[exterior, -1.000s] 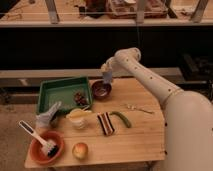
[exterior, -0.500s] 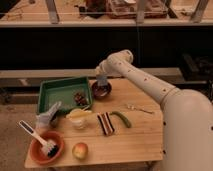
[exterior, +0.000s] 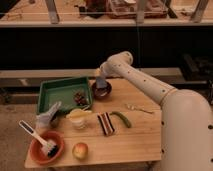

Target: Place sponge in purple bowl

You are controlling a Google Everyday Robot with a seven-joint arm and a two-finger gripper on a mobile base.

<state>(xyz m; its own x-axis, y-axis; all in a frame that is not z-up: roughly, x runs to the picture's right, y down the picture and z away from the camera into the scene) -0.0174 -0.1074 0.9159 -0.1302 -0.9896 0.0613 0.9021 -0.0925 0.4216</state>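
Observation:
The small dark purple bowl (exterior: 101,92) stands on the wooden table (exterior: 140,137), just right of the green tray. My gripper (exterior: 102,80) reaches down from the white arm and hangs right over the bowl. It is shut on the grey-blue sponge (exterior: 101,83), whose lower end sits at the bowl's rim. The inside of the bowl is mostly hidden behind the sponge and gripper.
A green tray (exterior: 52,92) holds a dark lump (exterior: 80,98). A grey cloth (exterior: 47,118), a pale cup (exterior: 77,119), a red-and-black striped block (exterior: 105,123), a green pod (exterior: 123,119), a utensil (exterior: 139,108), an apple (exterior: 80,150) and an orange bowl with a brush (exterior: 46,146) lie nearby.
The arm has swung left and down, bringing the gripper with the sponge from above and right of the bowl to just over it.

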